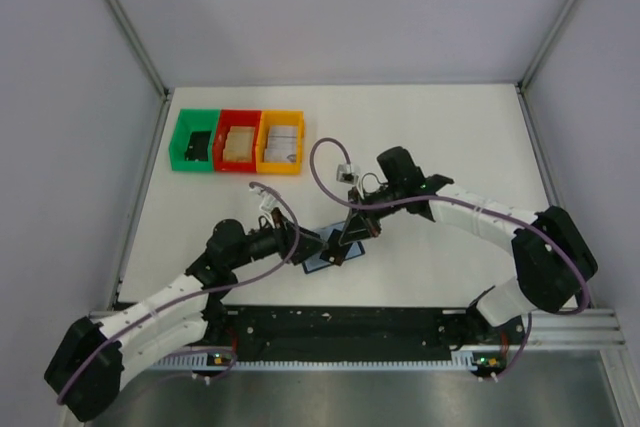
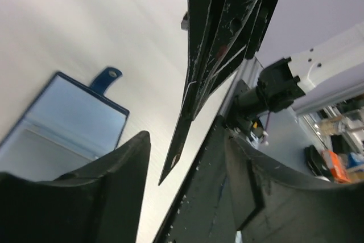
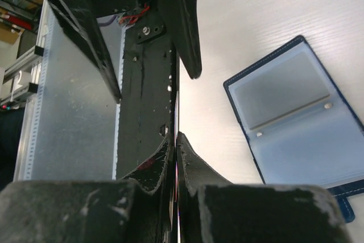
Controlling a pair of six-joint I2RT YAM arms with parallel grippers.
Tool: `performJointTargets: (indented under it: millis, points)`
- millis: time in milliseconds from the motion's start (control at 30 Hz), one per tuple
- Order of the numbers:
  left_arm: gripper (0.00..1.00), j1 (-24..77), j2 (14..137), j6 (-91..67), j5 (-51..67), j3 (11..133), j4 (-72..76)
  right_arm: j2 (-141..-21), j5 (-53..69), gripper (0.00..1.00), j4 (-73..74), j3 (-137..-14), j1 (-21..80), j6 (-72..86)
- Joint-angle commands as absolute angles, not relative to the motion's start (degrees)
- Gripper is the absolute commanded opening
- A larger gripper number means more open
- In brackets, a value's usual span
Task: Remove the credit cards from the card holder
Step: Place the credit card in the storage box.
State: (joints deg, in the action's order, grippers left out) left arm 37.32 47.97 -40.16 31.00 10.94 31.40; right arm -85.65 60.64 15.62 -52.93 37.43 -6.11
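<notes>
Card holder (image 3: 290,112) lay open and flat on the table (image 1: 450,127), grey-blue inner panels facing up. It sat near the table's near edge, between my two arms. In the left wrist view its small tab (image 2: 107,79) projected from the holder's 1 o'clock corner. One panel showed a pale flat face behind its slot; I could not tell whether that was a card.

One credit card (image 3: 176,115) was out of the holder. It appeared edge-on as a thin pale line, pinched between the fingers of my right gripper (image 3: 175,138), which were pressed together on it. The holder lay at 3 o'clock from those fingertips, apart from them.

My left gripper (image 2: 183,136) stood with its fingers (image 2: 122,180) spread wide, one on either side of the right gripper's tip and the card. I saw no contact between them. The holder lay at 9 o'clock from the left gripper.

In the top view, at 11 o'clock from the holder and well apart, a green bin (image 1: 193,142), a red bin (image 1: 237,140) and an orange bin (image 1: 280,141) stood touching in a row.
</notes>
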Motion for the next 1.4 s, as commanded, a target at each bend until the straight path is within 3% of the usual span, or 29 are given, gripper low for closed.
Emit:
performJointTargets:
  millis: [0, 167, 400, 600, 867, 1033, 1133, 1367]
  points:
    - [0.63, 37.4, 38.3, -40.8, 19.3, 10.7, 28.7, -79.6, 57.9, 0.00, 2.2, -50.9, 37.0, 3.6]
    - [0.67, 37.4, 27.5, -42.5, 11.3, 7.5, 29.0, -73.7, 52.0, 0.00, -27.9, -41.0, 37.0, 25.3]
    - [0.67, 37.4, 28.3, -43.2, 15.7, 8.0, 33.3, -70.8, 42.9, 0.00, -47.4, -33.8, 38.1, 37.6]
    - [0.65, 37.4, 33.0, -46.5, 19.2, 8.5, 40.8, -71.2, 41.6, 0.00, -56.2, -31.9, 38.4, 41.9]
    - [0.64, 37.4, 32.7, -48.4, 12.7, 8.0, 42.6, -71.4, 41.9, 0.00, -60.1, -30.2, 38.6, 44.1]
    - [0.63, 37.4, 36.2, -48.6, 17.0, 10.7, 46.0, -71.8, 42.9, 0.00, -61.3, -30.1, 38.6, 44.5]
    - [0.57, 37.4, 39.5, -49.7, 18.5, 11.6, 49.3, -72.2, 43.2, 0.00, -61.9, -29.9, 38.6, 44.6]
    - [0.33, 37.4, 43.2, -53.0, 14.8, 10.7, 58.5, -72.5, 43.2, 0.00, -61.8, -28.7, 38.5, 44.2]
